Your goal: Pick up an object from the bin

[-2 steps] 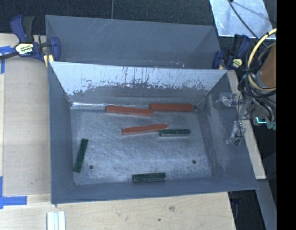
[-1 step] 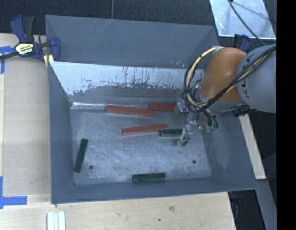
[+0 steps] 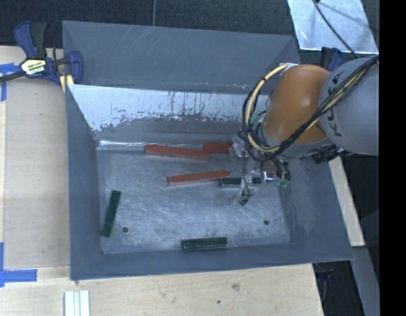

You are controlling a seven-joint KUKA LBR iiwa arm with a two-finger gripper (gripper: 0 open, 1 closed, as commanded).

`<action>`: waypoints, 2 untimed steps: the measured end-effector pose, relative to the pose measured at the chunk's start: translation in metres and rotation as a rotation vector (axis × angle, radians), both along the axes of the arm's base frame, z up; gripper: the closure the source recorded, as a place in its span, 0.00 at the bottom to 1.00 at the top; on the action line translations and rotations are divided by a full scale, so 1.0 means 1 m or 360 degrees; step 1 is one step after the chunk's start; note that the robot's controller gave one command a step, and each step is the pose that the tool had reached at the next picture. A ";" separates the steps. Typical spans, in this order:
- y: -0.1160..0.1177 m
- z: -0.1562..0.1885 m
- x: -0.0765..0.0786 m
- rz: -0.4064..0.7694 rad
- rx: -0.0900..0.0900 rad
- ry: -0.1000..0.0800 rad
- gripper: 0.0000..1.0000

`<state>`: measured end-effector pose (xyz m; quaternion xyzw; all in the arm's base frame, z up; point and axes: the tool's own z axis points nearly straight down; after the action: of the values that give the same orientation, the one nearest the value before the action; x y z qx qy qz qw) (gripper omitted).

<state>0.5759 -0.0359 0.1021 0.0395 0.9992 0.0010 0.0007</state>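
Down at right of bin, hand just beside dark green bar and red-brown stick, grip unclear

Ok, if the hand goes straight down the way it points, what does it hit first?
Likely the bare bin floor beside the short dark green piece at the end of the lower red-brown bar. Depth is unclear, so the hand might clip that piece instead.

Dark floor at top. Pale wood counter at left. Shiny sheet top right.
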 end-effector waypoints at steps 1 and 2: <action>0.019 0.003 -0.010 -0.0314 -0.0002 0.0009 0.00; 0.052 -0.034 -0.007 -0.0332 -0.0001 0.0013 0.00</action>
<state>0.5693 0.0160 0.0679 0.1433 0.9897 0.0003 -0.0031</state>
